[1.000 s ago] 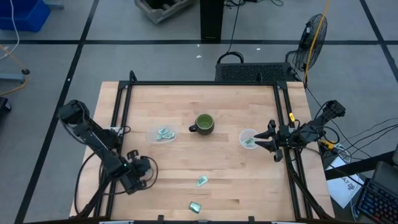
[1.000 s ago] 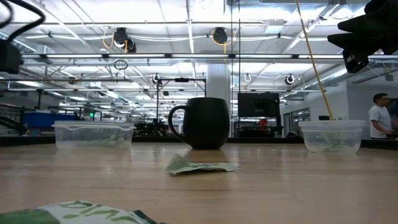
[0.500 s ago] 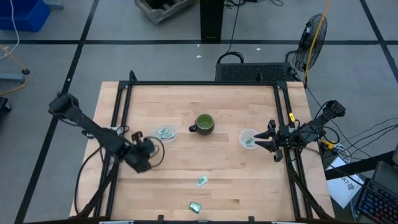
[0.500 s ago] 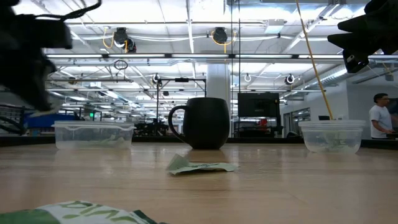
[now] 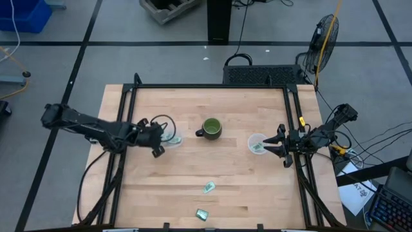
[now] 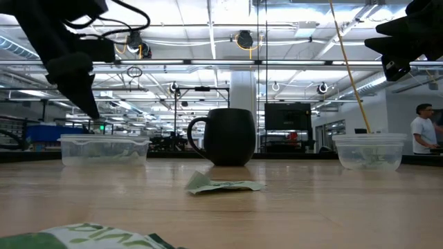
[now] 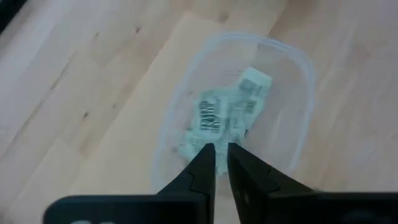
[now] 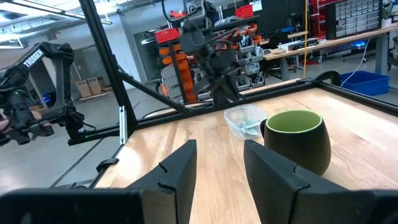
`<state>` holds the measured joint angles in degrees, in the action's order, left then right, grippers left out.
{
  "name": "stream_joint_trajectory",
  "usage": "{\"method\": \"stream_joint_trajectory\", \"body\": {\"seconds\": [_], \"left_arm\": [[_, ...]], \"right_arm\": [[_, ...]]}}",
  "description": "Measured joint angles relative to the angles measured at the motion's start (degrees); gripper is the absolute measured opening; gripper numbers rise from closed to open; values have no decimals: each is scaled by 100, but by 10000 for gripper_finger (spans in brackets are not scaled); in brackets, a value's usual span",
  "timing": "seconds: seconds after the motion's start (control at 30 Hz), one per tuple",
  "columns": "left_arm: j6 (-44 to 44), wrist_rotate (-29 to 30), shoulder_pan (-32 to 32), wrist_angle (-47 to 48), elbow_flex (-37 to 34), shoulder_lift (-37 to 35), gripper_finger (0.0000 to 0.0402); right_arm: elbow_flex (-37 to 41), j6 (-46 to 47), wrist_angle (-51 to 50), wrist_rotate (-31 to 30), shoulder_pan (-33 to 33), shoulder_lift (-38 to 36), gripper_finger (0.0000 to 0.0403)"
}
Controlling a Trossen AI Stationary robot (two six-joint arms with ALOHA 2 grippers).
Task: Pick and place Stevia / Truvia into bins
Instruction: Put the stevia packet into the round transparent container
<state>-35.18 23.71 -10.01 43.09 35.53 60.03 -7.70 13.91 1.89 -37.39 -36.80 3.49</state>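
Observation:
My left gripper (image 5: 159,139) hangs just above the left clear bin (image 5: 169,138), pointing down, fingers almost closed over the green-and-white Stevia packets (image 7: 227,112) lying in that bin (image 7: 298,62). My right gripper (image 5: 277,143) waits open at the table's right edge beside the right bin (image 5: 257,143), which holds a packet. Two loose packets lie flat on the near part of the table (image 5: 208,187) (image 5: 202,214); the low view shows them too (image 6: 221,185) (image 6: 90,236). My left gripper holds nothing between its two fingertips; only a sliver of the packets below shows in the narrow gap. The fingers come from above, pointing down.
The dark green mug (image 5: 211,128) stands between the two bins, its handle toward the left bin. A black frame rail runs round the table (image 5: 291,122). Bare wood lies on the near half around the loose packets. A person stands far off in the room (image 6: 422,131).
My left gripper has swung from the near-left part of the table toward the far edge and to the right, and now stands over the left bin. The right arm and the loose packets have kept still.

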Motion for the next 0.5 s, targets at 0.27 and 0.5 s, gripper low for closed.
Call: {"method": "stream_joint_trajectory", "body": {"seconds": [0.27, 0.5], "left_arm": [[243, -915, -304, -675, 0, -76, 86], [428, -214, -1828, -1784, -65, -684, 34]], "right_arm": [[0, -2, 0, -2, 2, 2, 126], [0, 0, 0, -1, 1, 0, 126]]}}
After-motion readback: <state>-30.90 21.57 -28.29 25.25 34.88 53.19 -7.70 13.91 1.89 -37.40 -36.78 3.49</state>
